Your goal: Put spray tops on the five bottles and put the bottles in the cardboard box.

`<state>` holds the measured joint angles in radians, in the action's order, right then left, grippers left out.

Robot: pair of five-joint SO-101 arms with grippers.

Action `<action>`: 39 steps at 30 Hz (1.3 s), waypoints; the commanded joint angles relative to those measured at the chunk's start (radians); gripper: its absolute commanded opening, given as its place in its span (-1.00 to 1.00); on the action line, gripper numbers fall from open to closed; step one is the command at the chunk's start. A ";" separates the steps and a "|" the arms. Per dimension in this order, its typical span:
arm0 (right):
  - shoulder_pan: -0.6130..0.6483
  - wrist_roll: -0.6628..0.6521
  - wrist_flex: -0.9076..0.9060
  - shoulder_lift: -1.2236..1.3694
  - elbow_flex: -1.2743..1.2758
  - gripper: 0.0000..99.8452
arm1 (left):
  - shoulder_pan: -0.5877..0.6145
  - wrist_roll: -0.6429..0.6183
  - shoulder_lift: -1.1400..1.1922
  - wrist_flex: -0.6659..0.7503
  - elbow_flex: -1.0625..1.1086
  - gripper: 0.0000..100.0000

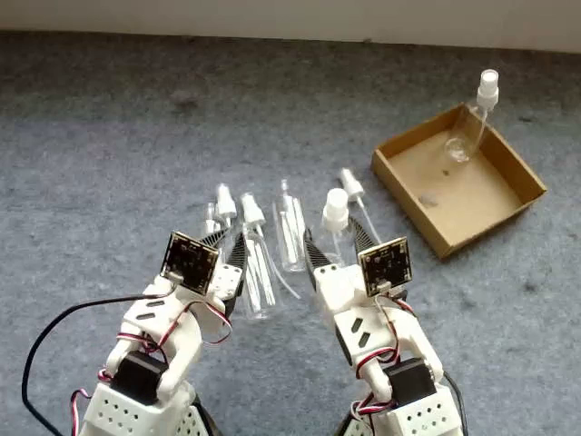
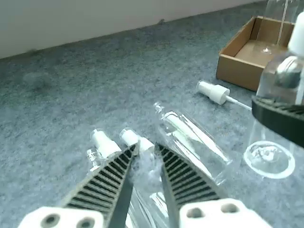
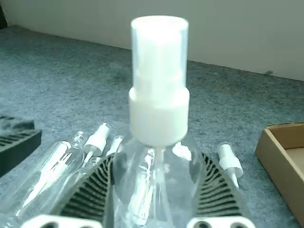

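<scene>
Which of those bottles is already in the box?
The spray-topped bottle standing upright in the cardboard box; all the others are outside it.

**Soft, even light**

Diffuse light lies evenly over the table; shadows are faint, one soft patch along the box. Glints sit on the upright bottle, and its white top is nearly washed out.

clear plastic bottles: five, two upright and three lying down | white spray tops: five, three of them lying loose, not on any bottle | open brown cardboard box: one | white robot arms: two
</scene>
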<state>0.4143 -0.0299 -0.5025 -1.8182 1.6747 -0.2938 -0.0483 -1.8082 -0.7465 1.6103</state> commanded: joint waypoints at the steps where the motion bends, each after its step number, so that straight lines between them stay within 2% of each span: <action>1: -0.047 0.003 0.007 -0.019 0.140 -0.85 | 0.013 0.006 -0.005 0.003 0.021 -0.99; 13: -0.061 0.003 -0.001 -0.019 0.094 -0.85 | 0.013 0.012 -0.005 0.005 0.084 -0.99; 24: -0.390 -0.011 -0.002 -0.010 -0.156 -0.85 | 0.012 0.012 -0.004 0.000 0.084 -0.99; 30: -0.438 -0.187 -0.001 0.002 -0.277 -0.85 | 0.007 0.012 -0.004 0.000 0.084 -0.99; 39: -0.538 -0.203 0.007 0.409 -0.516 -0.85 | 0.005 0.012 -0.004 0.000 0.084 -0.99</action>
<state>-0.0921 -0.2217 -0.5025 -1.5528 1.2850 -0.2908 -0.0483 -1.8067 -0.7465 1.6763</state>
